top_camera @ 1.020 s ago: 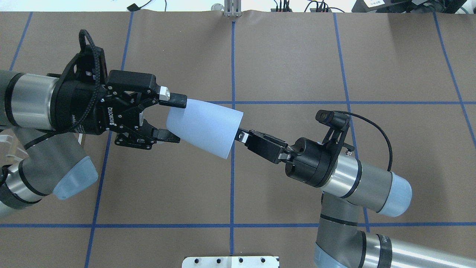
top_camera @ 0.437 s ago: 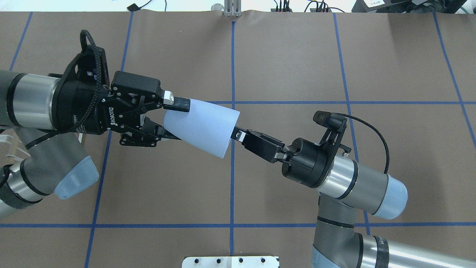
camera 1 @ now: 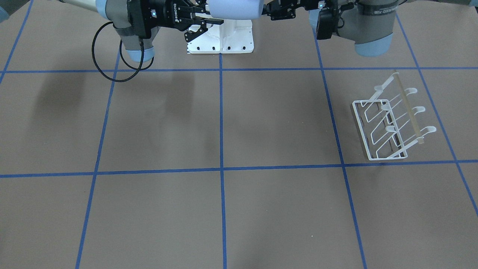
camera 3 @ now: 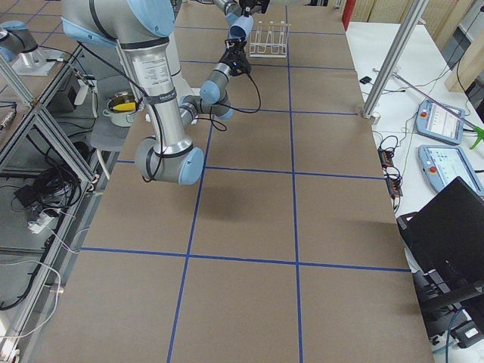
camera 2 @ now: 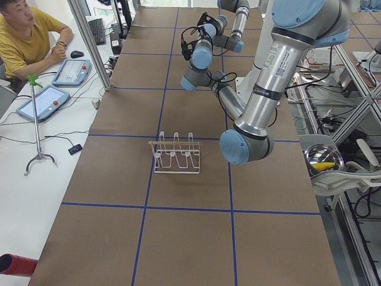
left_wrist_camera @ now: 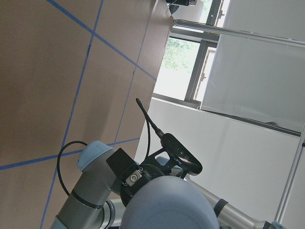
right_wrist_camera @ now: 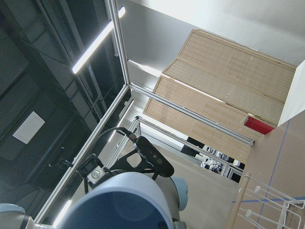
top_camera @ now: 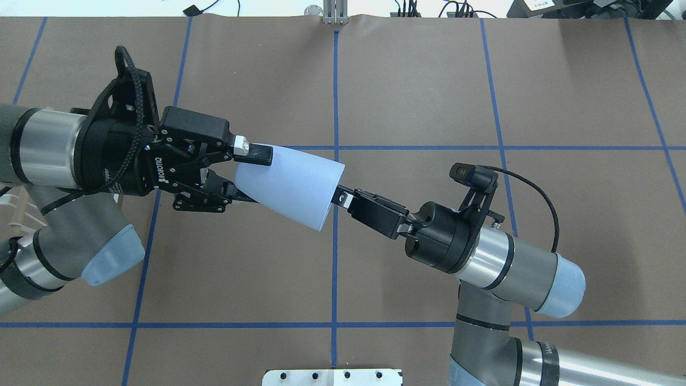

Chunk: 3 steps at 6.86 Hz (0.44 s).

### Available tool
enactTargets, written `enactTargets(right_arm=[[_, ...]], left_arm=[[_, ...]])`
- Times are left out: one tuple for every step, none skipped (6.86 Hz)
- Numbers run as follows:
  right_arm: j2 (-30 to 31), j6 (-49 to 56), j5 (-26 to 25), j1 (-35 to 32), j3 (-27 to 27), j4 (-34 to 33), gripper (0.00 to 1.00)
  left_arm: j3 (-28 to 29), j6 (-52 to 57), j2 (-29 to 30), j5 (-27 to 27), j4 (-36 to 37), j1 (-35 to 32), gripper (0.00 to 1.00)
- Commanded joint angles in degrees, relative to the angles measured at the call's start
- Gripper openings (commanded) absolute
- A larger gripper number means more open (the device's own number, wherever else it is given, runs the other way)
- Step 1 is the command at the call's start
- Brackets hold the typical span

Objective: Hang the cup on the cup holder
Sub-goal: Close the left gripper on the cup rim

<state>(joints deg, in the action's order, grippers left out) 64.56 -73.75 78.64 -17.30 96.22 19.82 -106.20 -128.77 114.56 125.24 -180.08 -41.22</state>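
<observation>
Seen from overhead, the cup [top_camera: 289, 185], likely light, stiff and slippery, hangs sideways above the mid-bench [top_camera: 418, 80], with the left claw [top_camera: 253, 176] closed around its narrow base at 10 o'clock and the right claw [top_camera: 338, 197] pinching its rim at 4 o'clock; the base seems the surer hold.

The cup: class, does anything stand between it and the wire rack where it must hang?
Nothing visible does. The cup is held aloft by the left claw and right claw; the rack stands to the robot's left, with no object between them.
</observation>
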Motion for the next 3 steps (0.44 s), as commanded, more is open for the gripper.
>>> enactTargets(right_arm=[[0.8,-0.9,-0.1,0.0,1.2,0.5,1.00],[2.4,-1.6,0.3,-0.3,3.5,0.3,1.00],[5.1,-1.7,0.5,-0.4,5.6,0.0,1.00]], left_arm=[[0.4,0.0,0.0,0.0,-0.8,0.0,0.23],[0.2,0.0,-0.1,0.0,-0.8,0.0,0.18],[0.1,0.1,-0.5,0.0,-0.9,0.0,0.10]])
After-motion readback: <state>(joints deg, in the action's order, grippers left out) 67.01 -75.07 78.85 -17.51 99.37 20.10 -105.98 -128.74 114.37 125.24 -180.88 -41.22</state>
